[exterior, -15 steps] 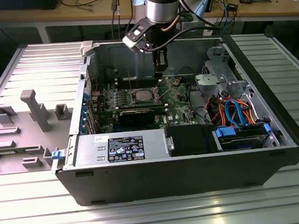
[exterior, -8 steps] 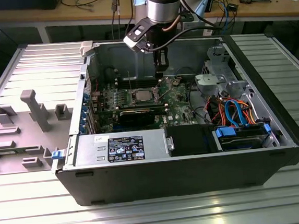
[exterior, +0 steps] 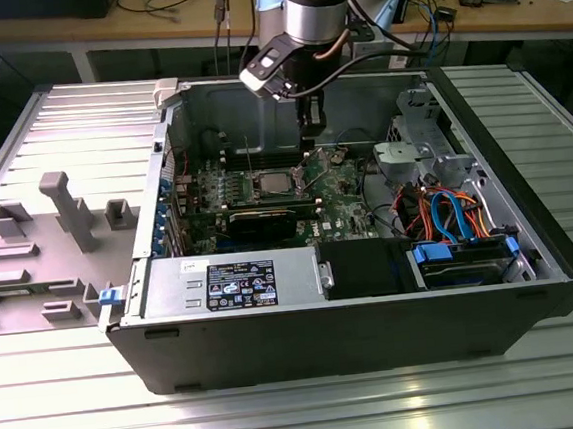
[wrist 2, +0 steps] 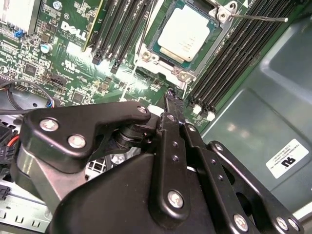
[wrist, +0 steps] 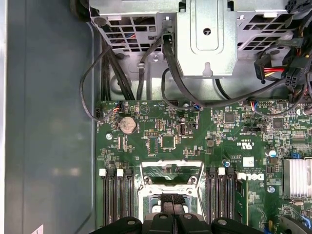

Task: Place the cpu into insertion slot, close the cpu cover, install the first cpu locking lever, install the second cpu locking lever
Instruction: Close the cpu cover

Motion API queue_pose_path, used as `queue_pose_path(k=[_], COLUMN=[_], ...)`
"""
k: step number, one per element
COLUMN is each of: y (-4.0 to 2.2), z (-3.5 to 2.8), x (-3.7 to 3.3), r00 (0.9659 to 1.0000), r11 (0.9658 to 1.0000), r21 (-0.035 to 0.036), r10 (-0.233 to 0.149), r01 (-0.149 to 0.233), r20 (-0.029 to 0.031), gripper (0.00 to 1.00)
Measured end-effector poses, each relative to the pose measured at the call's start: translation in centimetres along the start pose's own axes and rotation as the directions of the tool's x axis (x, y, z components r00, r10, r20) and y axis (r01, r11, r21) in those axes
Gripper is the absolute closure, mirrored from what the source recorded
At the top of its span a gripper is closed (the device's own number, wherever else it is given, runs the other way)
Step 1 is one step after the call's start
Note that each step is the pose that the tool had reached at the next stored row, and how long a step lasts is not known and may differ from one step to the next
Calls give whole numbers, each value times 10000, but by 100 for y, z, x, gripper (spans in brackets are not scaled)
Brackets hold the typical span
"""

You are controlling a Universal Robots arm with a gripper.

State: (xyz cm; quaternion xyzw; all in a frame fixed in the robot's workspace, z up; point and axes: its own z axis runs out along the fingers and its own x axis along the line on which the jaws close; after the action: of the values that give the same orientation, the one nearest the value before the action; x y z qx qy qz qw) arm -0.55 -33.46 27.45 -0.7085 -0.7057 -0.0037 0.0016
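The jaws are together with nothing visible between them. Their tips hang low over the green motherboard (wrist: 165, 141), just beside the edge of the insertion slot (wrist 2: 170, 56). Contact with the board cannot be confirmed.

Status of steps:
1. The cpu (wrist 2: 184, 33) lies flat in the insertion slot, silvery top up. This step reads as done.
2. The cpu cover (wrist: 171, 164) appears raised on its hinge, with the board showing through its window. It is not closed over the chip.
3. One locking lever (wrist 2: 258, 18) stands free, angled away from the slot and not latched.
4. The second lever is likewise judged not installed, though it cannot be identified with certainty.

The open computer case (exterior: 375, 307) rests on the table (exterior: 543, 393).
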Motion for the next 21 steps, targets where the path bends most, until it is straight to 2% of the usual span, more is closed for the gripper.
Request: queue_pose_path(k=[21], y=[98], z=[0], x=[1], r00=[10000], r11=[10000], r21=[0], r10=[0], r01=[0], r20=[0], gripper=[89])
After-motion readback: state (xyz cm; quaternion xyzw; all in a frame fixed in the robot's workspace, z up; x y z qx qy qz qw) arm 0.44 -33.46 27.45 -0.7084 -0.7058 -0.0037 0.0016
